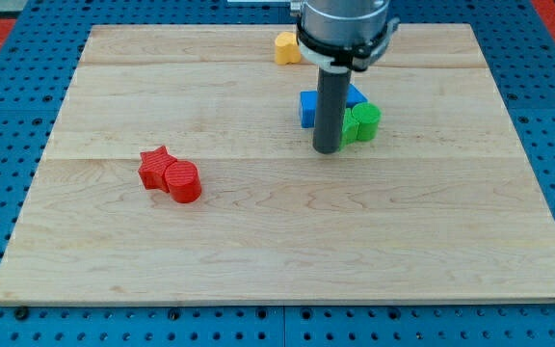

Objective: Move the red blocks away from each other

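A red star block and a red round block lie touching each other at the view's left of the wooden board. My tip stands well to their right, near the board's middle, just left of a green block and below a blue block that the rod partly hides.
A yellow block sits near the top edge of the board, partly behind the arm. The board rests on a blue perforated table.
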`<action>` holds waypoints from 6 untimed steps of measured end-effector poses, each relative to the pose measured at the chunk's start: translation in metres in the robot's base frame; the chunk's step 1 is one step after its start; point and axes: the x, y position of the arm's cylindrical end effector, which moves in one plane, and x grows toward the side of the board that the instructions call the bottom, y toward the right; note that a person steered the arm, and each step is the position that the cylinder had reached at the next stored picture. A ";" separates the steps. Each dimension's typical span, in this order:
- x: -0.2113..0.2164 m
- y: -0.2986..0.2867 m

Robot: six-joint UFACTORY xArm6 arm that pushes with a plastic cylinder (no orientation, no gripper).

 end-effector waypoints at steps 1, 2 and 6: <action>0.030 -0.013; 0.111 -0.063; -0.047 -0.202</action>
